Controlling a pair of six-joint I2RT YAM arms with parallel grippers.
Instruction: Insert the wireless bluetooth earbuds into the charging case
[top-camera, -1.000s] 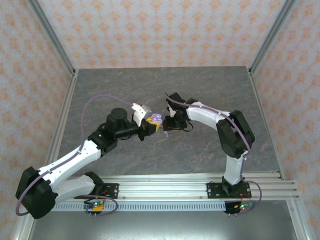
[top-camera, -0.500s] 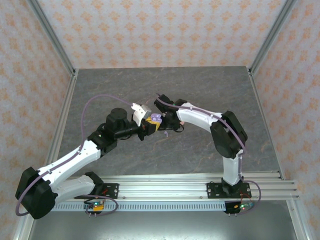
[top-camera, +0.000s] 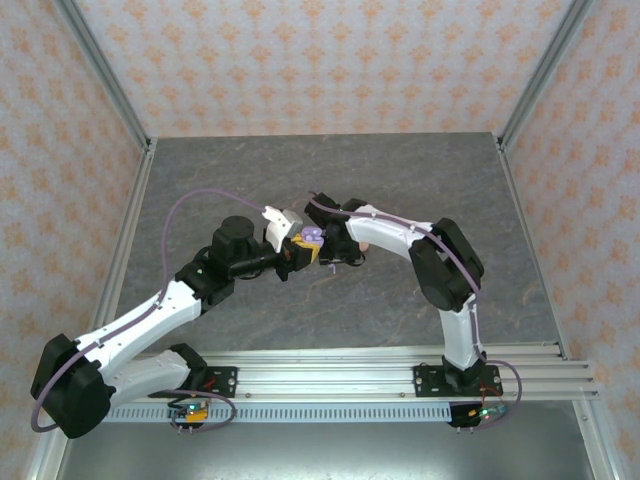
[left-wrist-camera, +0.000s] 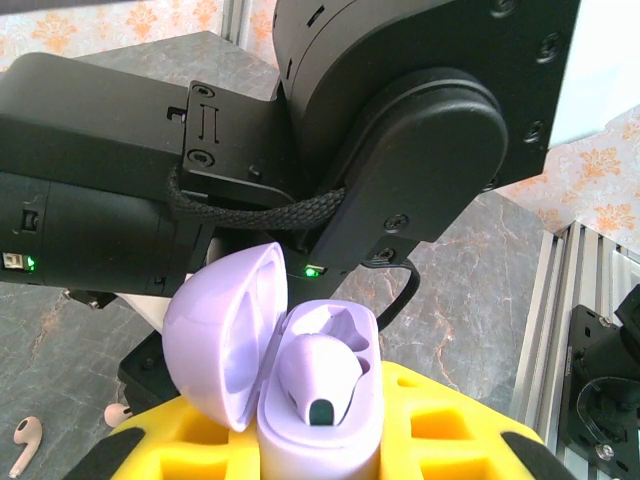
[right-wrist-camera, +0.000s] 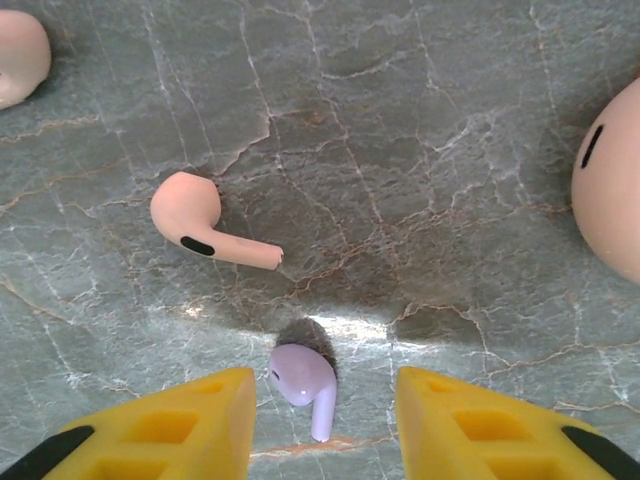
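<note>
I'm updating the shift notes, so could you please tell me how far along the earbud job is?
Done: one lilac earbud sits in the open lilac case, held by the left gripper. In hand: the right gripper straddles the second lilac earbud. Left: a pink earbud on the table.

The right wrist view's edge cuts off the pink case (right-wrist-camera: 612, 190) and, at the top left corner, a pink rounded thing (right-wrist-camera: 18, 55) I cannot identify. The left wrist view cuts the base of the lilac case (left-wrist-camera: 320, 425).
</note>
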